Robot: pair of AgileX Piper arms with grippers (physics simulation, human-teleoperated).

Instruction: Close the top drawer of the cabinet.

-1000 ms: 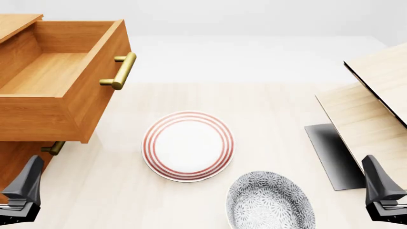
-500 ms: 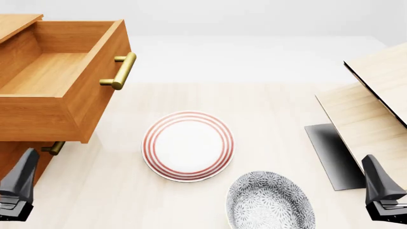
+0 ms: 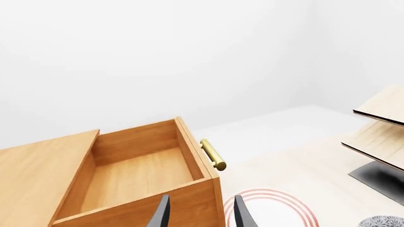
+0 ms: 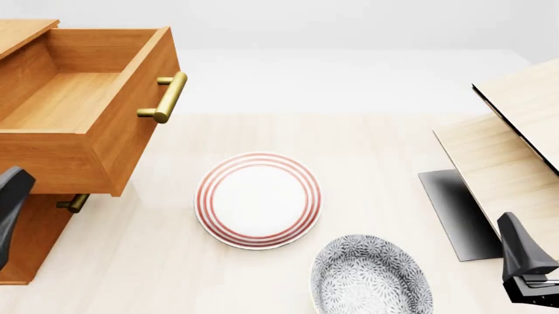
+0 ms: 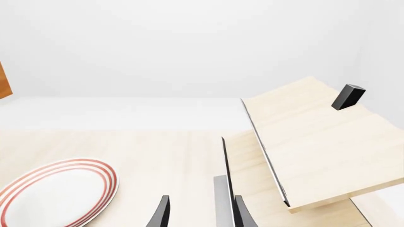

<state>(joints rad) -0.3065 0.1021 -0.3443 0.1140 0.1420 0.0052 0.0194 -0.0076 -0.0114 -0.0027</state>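
A simulated tabletop set, not a real room: blank white surroundings, a pale wood table (image 4: 376, 144), a cabinet (image 4: 35, 235), two plates and slanted light-wood panels (image 4: 515, 150)

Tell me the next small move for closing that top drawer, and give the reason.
Probably carry the left gripper forward and inward, toward the handle side of the top drawer. The drawer stands pulled far out of the cabinet, its brass handle untouched. The gripper is open, holds nothing and hangs near the drawer's side, not against its front panel, so a push cannot start yet.
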